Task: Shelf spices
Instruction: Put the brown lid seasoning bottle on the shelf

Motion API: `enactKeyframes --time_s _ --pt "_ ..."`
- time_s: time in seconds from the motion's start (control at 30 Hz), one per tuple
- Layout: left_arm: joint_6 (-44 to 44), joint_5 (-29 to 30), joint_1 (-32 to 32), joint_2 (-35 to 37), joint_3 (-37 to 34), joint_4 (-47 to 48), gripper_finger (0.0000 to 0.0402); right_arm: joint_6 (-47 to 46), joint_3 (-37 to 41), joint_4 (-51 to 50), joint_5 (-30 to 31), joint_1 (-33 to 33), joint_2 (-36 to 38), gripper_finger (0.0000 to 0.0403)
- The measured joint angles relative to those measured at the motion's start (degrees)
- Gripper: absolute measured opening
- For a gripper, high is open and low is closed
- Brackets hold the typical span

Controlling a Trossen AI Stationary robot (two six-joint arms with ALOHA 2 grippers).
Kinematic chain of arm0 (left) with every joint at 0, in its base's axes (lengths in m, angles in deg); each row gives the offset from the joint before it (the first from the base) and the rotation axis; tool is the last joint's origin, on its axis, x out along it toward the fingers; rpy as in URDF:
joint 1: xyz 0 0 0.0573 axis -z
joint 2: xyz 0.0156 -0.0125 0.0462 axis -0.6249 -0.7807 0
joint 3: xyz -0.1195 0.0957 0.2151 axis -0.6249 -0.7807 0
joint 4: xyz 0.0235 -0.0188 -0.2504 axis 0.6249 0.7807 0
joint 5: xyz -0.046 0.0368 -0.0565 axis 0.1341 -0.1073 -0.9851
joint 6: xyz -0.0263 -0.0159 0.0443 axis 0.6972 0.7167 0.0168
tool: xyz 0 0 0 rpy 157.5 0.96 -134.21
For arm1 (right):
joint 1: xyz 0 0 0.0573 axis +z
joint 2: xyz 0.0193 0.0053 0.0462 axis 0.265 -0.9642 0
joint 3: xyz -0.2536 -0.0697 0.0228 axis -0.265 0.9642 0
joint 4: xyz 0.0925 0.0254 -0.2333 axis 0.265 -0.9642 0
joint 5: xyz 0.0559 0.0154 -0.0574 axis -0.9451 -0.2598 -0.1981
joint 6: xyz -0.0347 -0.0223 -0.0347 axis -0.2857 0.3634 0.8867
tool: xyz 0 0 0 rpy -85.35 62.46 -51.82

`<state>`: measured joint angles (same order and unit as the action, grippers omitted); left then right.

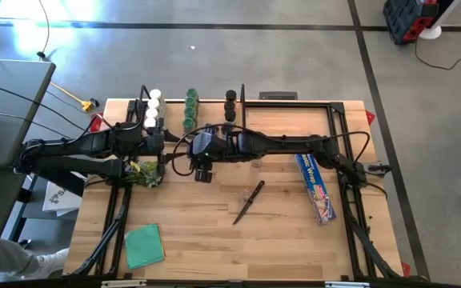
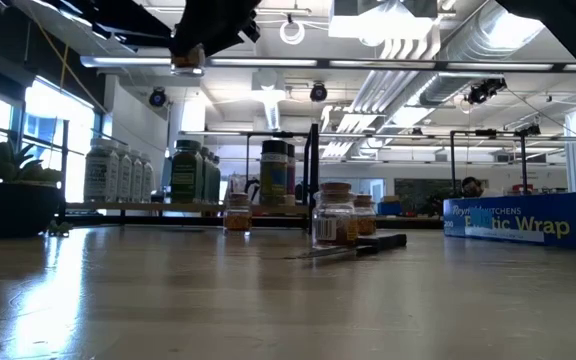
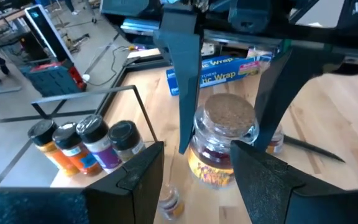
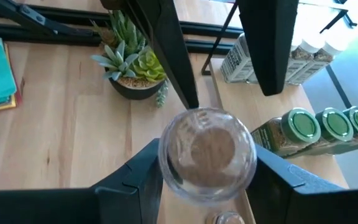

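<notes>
Clear cork-topped spice jar (image 4: 207, 155), brownish contents

Two dark jointed arms; black cables (green light on one)

Seen from above, the held jar is hidden beneath the two grippers. The wrap box (image 2: 528, 220) is cut off at the low view's edge, and jar labels on the shelf (image 2: 188, 207) are too small to be read.
</notes>
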<state>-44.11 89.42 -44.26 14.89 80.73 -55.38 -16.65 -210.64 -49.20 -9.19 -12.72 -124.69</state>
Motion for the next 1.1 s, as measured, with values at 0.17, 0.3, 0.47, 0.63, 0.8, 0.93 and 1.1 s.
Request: enactKeyframes --time_s 0.17,0.3,0.47,0.63,0.8,0.93,1.1 --pt "-0.76 -1.27 0.00 -3.44 0.04 -3.36 0.0183 -0.13 0.08 -1.02 0.05 -0.04 0.00 0.0168" --pt "-1.22 -1.40 0.04 -5.23 0.08 -5.10 0.0183 -0.16 0.15 -1.21 0.00 -0.02 -0.09 0.0168" --pt "-1.38 -1.56 0.04 -5.19 0.11 -5.65 0.0183 -0.59 0.15 -1.23 -0.06 -0.02 -0.09 0.0168" --pt "-0.70 1.05 0.04 -2.29 1.89 3.09 0.0183 -0.21 0.02 -2.73 -0.86 -0.85 -0.09 0.0168" --pt "4.06 5.99 -0.02 3.54 4.25 10.86 0.0183 2.84 -0.07 -5.48 -5.11 -5.49 -0.05 0.0168" --pt "5.13 7.80 -0.02 6.37 3.45 11.60 0.0183 8.10 -0.07 -5.74 -8.64 -10.02 -0.04 0.0168" --pt "4.15 10.95 -0.01 6.71 2.45 10.93 0.0183 13.78 -0.07 -6.06 -13.91 -14.60 -0.62 0.0168"
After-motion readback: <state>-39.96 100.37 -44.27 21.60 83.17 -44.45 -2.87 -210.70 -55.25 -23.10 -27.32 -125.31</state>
